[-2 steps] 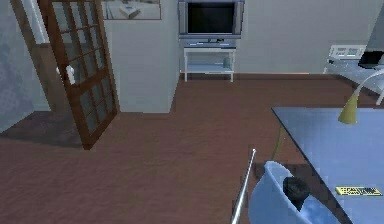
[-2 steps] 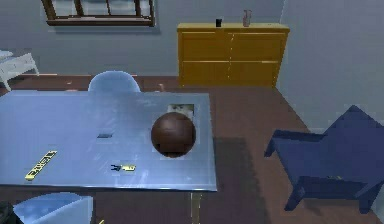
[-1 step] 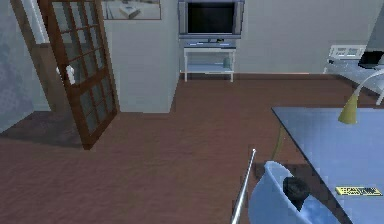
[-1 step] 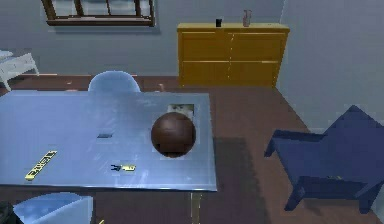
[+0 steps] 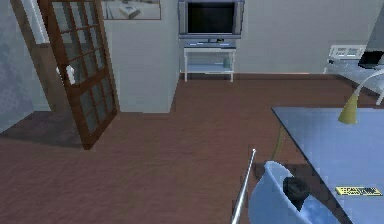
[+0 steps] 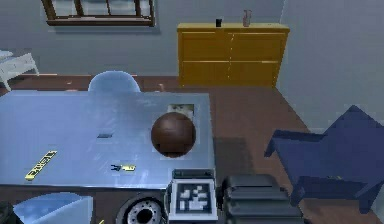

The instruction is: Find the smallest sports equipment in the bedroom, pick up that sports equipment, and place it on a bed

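Black and rounded, the body behind the fingers (image 6: 138, 209) sits low at the near edge of the arm side view, just left of a white marker square (image 6: 195, 197). Their tips are too small to make out against the pale blue tabletop (image 6: 60, 130). So I cannot tell whether they are grasping anything or are released.

Farther out from them and a little to the right, a dark brown ball (image 6: 172, 134) rests on the tabletop, close to its right-hand edge. By its shape and colour I take it for the sports equipment the task wants. Being round, it has no long axis to line up with, so the reach turns on going outward and slightly right. I judge a nudge could roll it off that near edge.

Beyond the ball a pale blue chair (image 6: 113, 82) stands at the tabletop's far side. A yellow dresser (image 6: 232, 55) lines the far wall, and a dark blue armchair (image 6: 330, 160) sits well apart to the right.
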Robot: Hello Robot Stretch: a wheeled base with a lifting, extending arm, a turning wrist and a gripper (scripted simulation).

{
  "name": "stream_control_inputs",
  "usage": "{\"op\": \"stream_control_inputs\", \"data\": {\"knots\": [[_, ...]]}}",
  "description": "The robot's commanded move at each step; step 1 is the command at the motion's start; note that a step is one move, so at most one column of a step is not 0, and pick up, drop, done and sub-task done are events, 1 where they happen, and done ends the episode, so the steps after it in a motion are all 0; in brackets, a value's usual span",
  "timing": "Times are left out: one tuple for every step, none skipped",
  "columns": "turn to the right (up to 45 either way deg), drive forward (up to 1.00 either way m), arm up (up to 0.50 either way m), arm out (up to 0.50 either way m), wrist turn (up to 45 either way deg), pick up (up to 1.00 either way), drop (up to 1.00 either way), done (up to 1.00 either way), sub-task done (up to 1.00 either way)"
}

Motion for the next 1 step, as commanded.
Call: {"op": "stream_control_inputs", "data": {"knots": [[0.0, 0.00, 0.00, 0.42, 0.0, 0.00, 0.00, 0.00, 0.00]]}}
